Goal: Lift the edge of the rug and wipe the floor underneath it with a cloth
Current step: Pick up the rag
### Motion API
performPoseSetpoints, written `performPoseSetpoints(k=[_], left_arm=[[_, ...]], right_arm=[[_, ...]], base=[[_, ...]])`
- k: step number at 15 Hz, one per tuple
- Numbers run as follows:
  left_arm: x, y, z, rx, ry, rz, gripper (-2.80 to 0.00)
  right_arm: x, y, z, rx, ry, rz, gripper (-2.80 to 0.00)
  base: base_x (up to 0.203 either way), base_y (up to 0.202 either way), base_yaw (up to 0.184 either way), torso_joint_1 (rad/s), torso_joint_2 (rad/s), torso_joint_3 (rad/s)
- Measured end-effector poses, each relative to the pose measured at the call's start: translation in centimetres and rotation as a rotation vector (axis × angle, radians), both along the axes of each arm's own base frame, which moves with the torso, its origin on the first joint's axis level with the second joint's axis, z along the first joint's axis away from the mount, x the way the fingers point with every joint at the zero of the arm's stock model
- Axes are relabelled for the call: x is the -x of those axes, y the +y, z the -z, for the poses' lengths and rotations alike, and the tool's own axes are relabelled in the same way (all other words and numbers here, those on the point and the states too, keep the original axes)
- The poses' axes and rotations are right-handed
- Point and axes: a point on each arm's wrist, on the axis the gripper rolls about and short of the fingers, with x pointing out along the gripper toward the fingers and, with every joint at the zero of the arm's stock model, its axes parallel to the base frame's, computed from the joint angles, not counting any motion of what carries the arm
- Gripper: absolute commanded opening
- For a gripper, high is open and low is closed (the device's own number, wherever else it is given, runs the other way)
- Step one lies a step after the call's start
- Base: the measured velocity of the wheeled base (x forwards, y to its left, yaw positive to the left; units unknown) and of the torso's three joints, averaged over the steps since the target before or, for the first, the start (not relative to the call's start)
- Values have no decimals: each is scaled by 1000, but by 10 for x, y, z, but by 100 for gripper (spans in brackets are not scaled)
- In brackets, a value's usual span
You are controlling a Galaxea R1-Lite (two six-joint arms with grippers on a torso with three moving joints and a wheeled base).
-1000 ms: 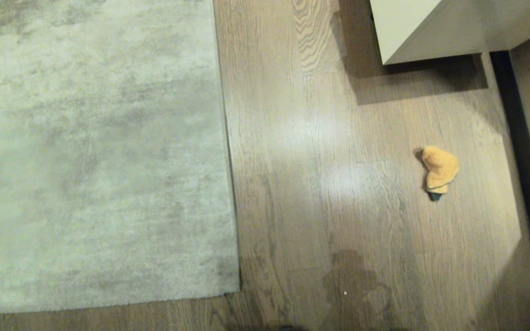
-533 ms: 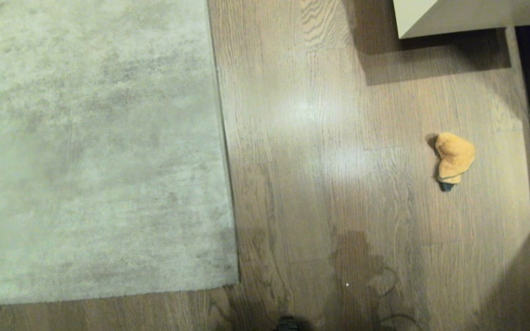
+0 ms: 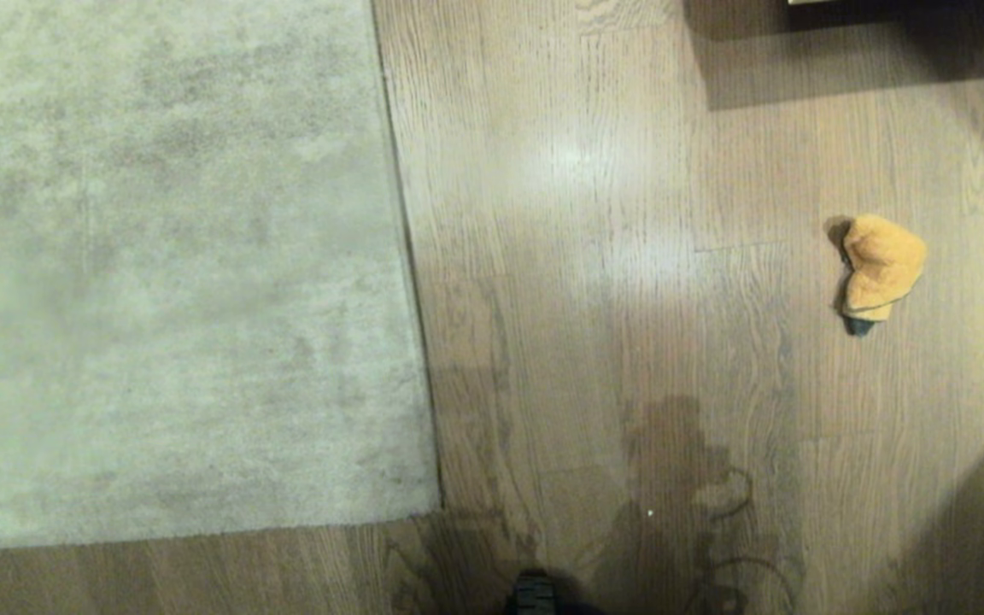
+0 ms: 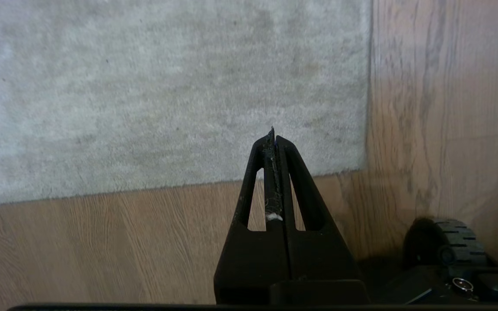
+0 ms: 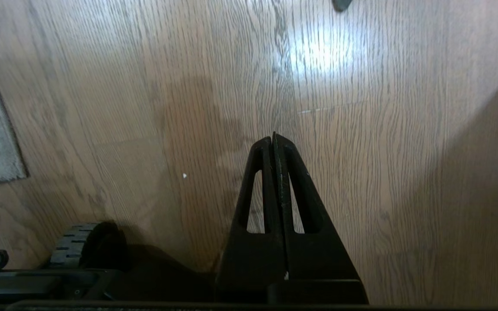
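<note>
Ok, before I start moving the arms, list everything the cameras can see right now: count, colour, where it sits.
rug: one, pale grey-beige, mottled, lying flat on the robot's left; its near corner is down on the boards.
floor: light brown wood-grain planks, slight sheen, around the rug.
cloth: one, orange-yellow with a dark tip, crumpled on the floor far to the robot's right, apart from the rug.
furniture edge: one, pale, just visible at the far side with its shadow below.
wheel: one, black, ribbed, on the robot's base.
left claw: black, shut, empty, above the rug's near edge.
right claw: black, shut, empty, above bare floor.
</note>
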Motion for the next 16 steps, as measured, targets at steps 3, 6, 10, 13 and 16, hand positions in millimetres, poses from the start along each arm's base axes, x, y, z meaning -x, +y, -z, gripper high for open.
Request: performPoseSetpoints(k=[3, 6, 10, 13, 16], left_arm=[[0, 0, 0, 0, 0, 0, -280], [0, 0, 0, 0, 0, 0, -280], [0, 0, 0, 0, -1, 0, -280], [0, 0, 0, 0, -1, 0, -280], [0, 0, 0, 0, -3, 0, -280]], right_arm=[[0, 0, 0, 0, 0, 0, -280], [0, 0, 0, 0, 0, 0, -280], [0, 0, 0, 0, 0, 0, -280], [0, 0, 0, 0, 0, 0, -280], [0, 0, 0, 0, 1, 0, -280]], base=[[0, 0, 0, 1, 3, -201], [0, 0, 0, 2, 5, -200], [0, 0, 0, 1, 3, -104], [0, 0, 0, 0, 0, 0], [0, 0, 0, 0, 0, 0]])
